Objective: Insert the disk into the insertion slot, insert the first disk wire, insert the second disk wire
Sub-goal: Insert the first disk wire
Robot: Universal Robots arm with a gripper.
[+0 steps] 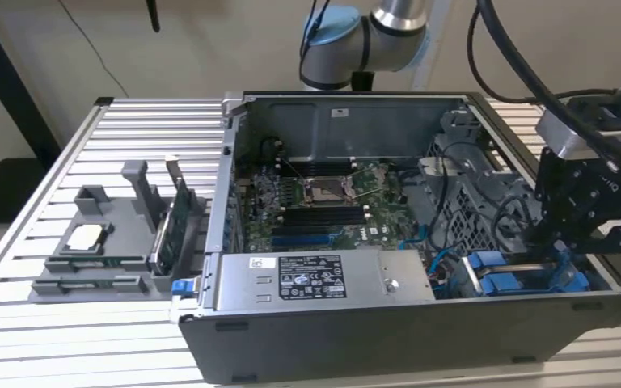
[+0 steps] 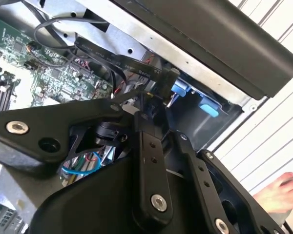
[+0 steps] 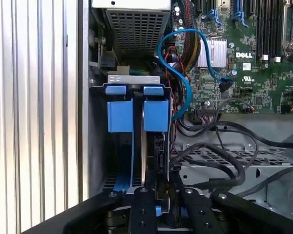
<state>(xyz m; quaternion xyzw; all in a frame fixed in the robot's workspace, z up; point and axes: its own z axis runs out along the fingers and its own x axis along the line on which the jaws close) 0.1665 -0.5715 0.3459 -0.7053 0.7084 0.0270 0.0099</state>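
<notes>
Disk point(image 3: 155, 116) stands edge-on inside the insertion slot point(image 3: 98, 141), its blue carrier tabs turned toward the gripper point(image 3: 161, 197), which hangs directly over it. Whether the gripper is clenched or released cannot be told. A blue data cable point(image 3: 185, 30) loops from the motherboard point(image 3: 244, 73) down beside the disk, and black cables point(image 3: 241, 168) lie over the perforated cage next to it. In the exterior view the computer case point(image 1: 397, 339) rests on a slatted table point(image 1: 30, 323).

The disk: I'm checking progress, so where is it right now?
In the exterior view the disk, in its blue carrier, sits in the near corner of the computer case at that view's right, beside the labelled silver box.
</notes>
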